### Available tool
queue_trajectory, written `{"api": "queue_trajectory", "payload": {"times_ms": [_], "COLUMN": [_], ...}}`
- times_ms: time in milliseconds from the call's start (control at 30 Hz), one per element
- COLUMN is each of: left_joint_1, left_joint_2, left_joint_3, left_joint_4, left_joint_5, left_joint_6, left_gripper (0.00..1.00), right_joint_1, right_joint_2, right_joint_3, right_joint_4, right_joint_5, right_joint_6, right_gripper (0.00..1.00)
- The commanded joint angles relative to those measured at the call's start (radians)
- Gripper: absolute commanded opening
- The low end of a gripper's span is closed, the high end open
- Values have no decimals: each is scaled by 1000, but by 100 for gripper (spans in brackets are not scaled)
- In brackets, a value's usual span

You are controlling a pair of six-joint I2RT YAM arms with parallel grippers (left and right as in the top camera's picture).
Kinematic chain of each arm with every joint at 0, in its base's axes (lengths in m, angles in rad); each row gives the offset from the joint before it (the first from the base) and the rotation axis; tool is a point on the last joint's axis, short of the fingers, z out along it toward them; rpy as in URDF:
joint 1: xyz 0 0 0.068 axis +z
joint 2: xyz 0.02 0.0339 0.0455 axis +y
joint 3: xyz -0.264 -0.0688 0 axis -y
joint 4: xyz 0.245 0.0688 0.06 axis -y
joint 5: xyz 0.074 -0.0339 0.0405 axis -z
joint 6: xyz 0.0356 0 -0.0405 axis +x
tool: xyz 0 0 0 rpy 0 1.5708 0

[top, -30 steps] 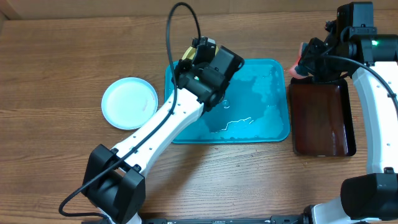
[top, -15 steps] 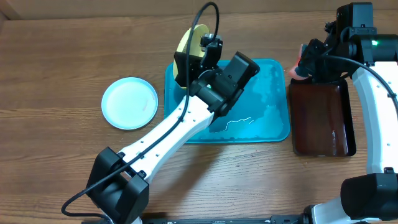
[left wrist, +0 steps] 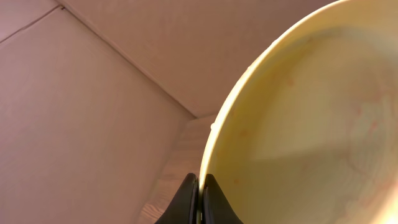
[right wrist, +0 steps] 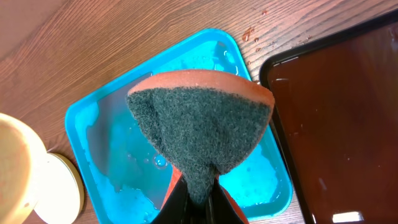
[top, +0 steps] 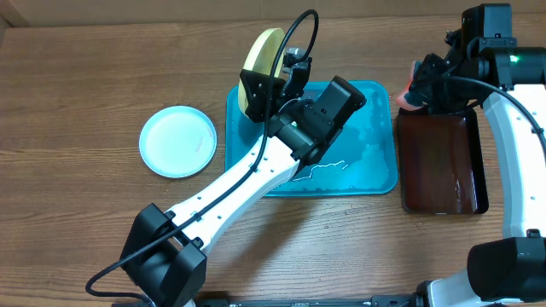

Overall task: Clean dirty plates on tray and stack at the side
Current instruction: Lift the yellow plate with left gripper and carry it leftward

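**Left pincer holds a yellow plate on edge over the wet tray; right pincer waits with a sponge**

A brown wooden table (top: 77, 85) fills the overhead view, with plain tan wall behind it in the left wrist view. The left gripper (left wrist: 199, 190) is clamped tight on the thin rim of a pale yellow plate (top: 260, 53), holding it raised and almost on edge. Directly beneath this pincer lies the teal tray (top: 375, 162), wet and with no plate on it. Faint orange flecks show on the plate's inner face.

Off to this pincer's left and nearer the robot, a light blue plate (top: 177, 141) rests flat on the table, apart from the tray. Only these two plates are visible. Well away to its right, the right gripper (right wrist: 199, 202) is pinched shut on an orange sponge (right wrist: 199, 124), green scouring face toward the gripper.

The step appears to be offering the yellow plate for a scrub. The rim grip is narrow, so the plate could pivot or slip. The sponge should press near the held edge, not the free far side. Keeping the plate over the tray lets drips fall there.

In the way: the left arm's white forearm and black wrist lie across the tray, between sponge and plate. A black cable (top: 300, 30) loops just beside the plate. Below the right pincer sits a dark brown tray (top: 439, 162), touching or nearly touching the teal one.
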Motion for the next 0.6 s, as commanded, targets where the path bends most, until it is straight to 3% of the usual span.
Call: {"api": "queue_trajectory", "payload": {"times_ms": [0,267,567], "left_joint_1": [-3,-3,45], "left_joint_2": [-40,-40,-101], "left_joint_3": [20,20,20], "left_joint_4": [8,15,-70], "left_joint_5": [-52,10,522], "left_joint_6": [0,2,-13], "left_gripper": [4,4,4], "right_joint_1": [0,0,0], "right_joint_2": [-23,-23,-23], "right_joint_3": [14,14,14], "right_joint_4": [3,3,-8], "right_joint_5": [10,10,22], "right_joint_6": [-7,-7,-7], "right_gripper": [4,4,4]}}
